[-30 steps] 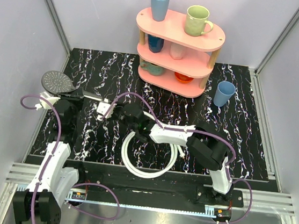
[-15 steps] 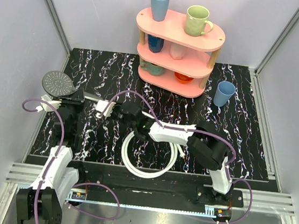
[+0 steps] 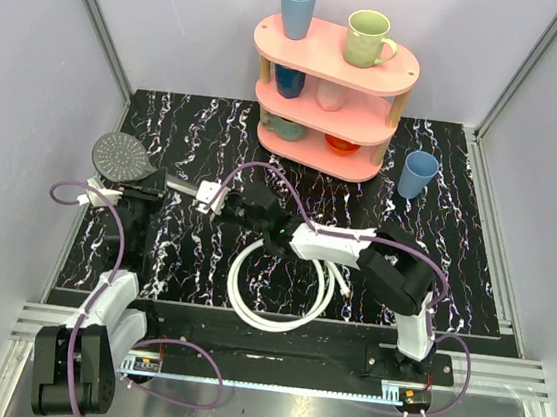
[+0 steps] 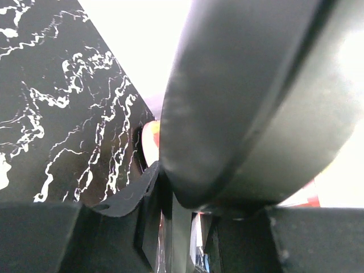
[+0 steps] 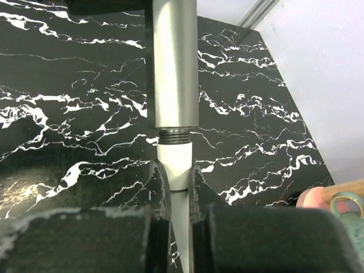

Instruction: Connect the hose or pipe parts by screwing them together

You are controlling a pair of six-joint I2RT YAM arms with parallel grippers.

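Cross-threading risk under any tilt: right gripper pinches the coiled white flexible hose's end fitting against the grey round-faced shower head's threaded handle, clamped by left gripper at the black marbled surface's 9 o'clock.

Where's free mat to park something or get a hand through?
Free: the right side of the mat, in front of the blue cup; the back left, between the shower head and the pink shelf. Crowded: centre, around the coiled hose and the shower head's handle.
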